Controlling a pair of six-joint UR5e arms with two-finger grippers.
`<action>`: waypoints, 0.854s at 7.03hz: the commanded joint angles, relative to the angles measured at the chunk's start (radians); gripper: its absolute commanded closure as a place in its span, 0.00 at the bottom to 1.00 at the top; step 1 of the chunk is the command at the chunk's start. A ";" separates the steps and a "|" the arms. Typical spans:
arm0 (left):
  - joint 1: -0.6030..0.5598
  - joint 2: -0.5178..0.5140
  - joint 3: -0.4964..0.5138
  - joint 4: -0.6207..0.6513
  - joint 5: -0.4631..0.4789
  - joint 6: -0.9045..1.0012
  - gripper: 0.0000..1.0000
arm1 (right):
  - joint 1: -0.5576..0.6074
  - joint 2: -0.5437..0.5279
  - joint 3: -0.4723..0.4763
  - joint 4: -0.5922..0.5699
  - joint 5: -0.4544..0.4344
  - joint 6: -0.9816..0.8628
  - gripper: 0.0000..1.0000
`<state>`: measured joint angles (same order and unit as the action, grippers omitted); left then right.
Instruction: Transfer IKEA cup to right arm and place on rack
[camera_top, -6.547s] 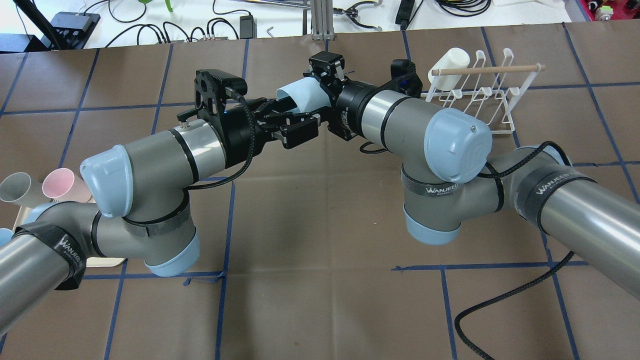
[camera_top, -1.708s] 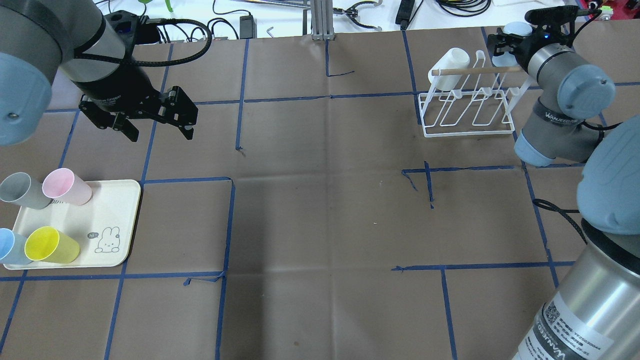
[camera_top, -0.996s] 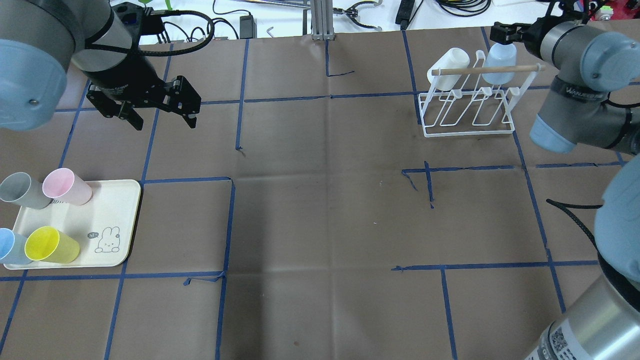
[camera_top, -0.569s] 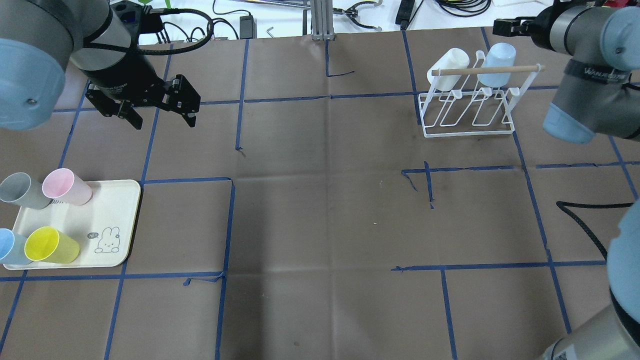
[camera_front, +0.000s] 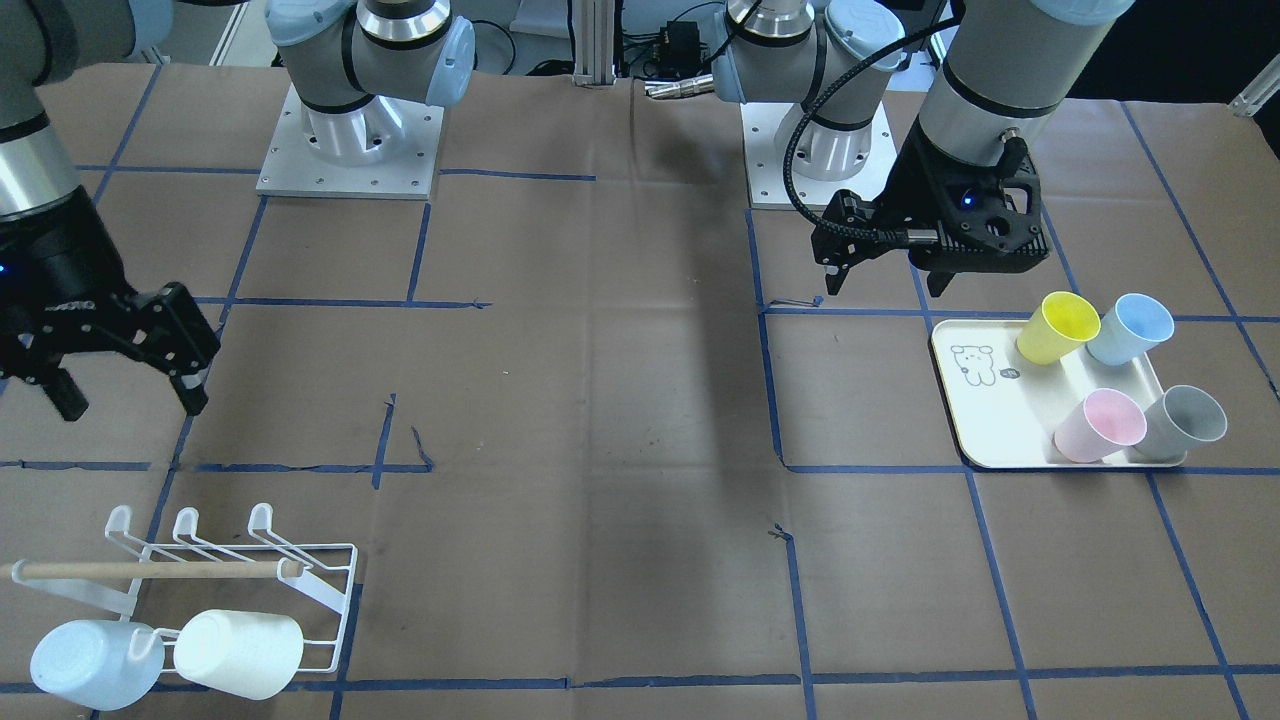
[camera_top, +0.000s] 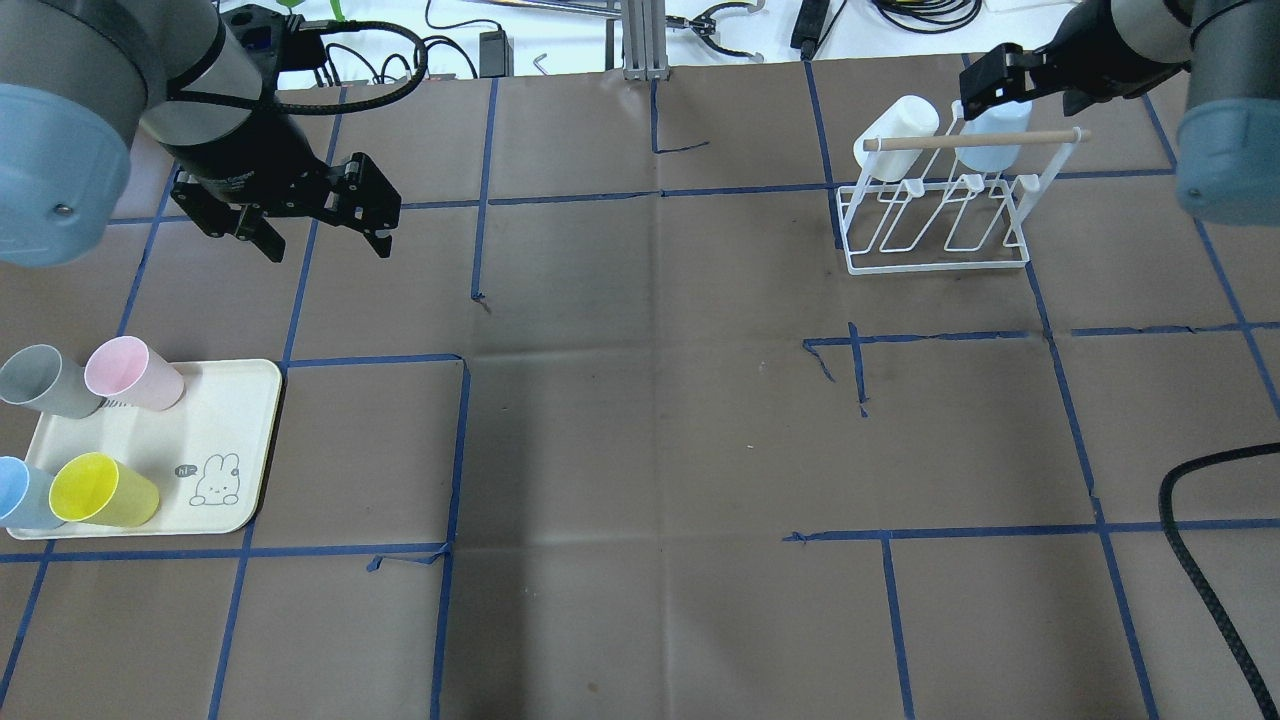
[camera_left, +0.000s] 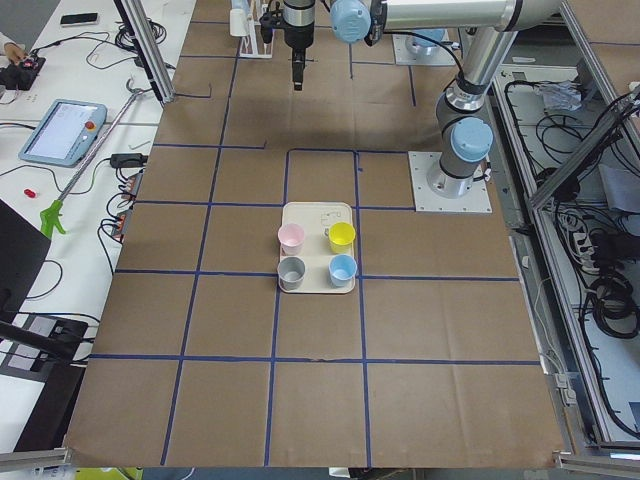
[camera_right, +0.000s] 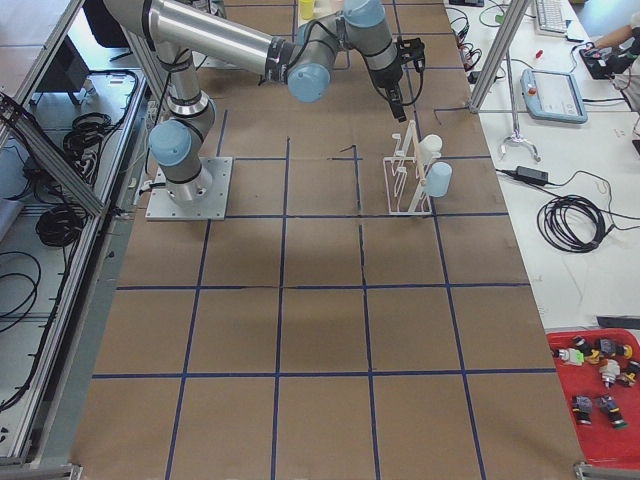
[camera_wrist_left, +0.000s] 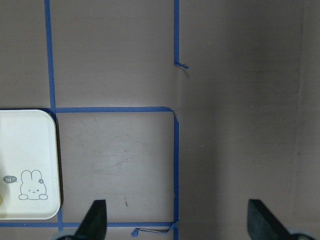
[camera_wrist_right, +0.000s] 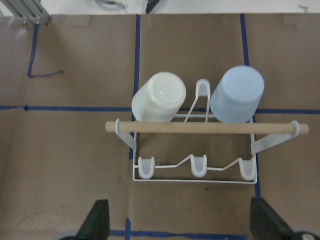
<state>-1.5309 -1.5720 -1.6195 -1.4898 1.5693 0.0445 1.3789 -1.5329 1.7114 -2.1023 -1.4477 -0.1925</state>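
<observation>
The light blue IKEA cup (camera_wrist_right: 236, 94) hangs upside down on the white wire rack (camera_wrist_right: 195, 179), beside a white cup (camera_wrist_right: 158, 97) and behind the wooden dowel (camera_wrist_right: 200, 127). In the front-facing view the blue cup (camera_front: 85, 665) sits at the rack's (camera_front: 322, 600) outer end. My right gripper (camera_front: 128, 395) hovers open and empty above the rack, its fingertips (camera_wrist_right: 97, 220) framing it in the right wrist view. Over the table's left side my left gripper (camera_top: 328, 240) is open and empty, beyond the tray.
A cream tray (camera_top: 240, 400) with a rabbit drawing holds yellow (camera_top: 100, 490), pink (camera_top: 125, 372), grey (camera_top: 40, 380) and another blue cup (camera_top: 15, 492) at the left front. Cables and tools lie beyond the table's far edge. A black cable (camera_top: 1200, 560) hangs at the right front.
The blue cup went from the mid-table hand-over to the rack in my right gripper, which let go and drew back above it. The left arm withdrew to the left, open.
</observation>
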 joint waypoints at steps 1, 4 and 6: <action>0.000 0.001 -0.002 0.000 0.000 0.000 0.00 | 0.121 -0.073 -0.007 0.248 -0.077 0.153 0.00; 0.000 0.001 -0.002 0.000 0.000 0.000 0.00 | 0.184 -0.078 -0.048 0.397 -0.097 0.174 0.00; 0.000 0.003 -0.002 0.000 0.000 0.000 0.00 | 0.187 -0.082 -0.052 0.452 -0.094 0.174 0.00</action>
<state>-1.5309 -1.5703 -1.6214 -1.4895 1.5693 0.0445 1.5639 -1.6122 1.6637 -1.6818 -1.5435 -0.0191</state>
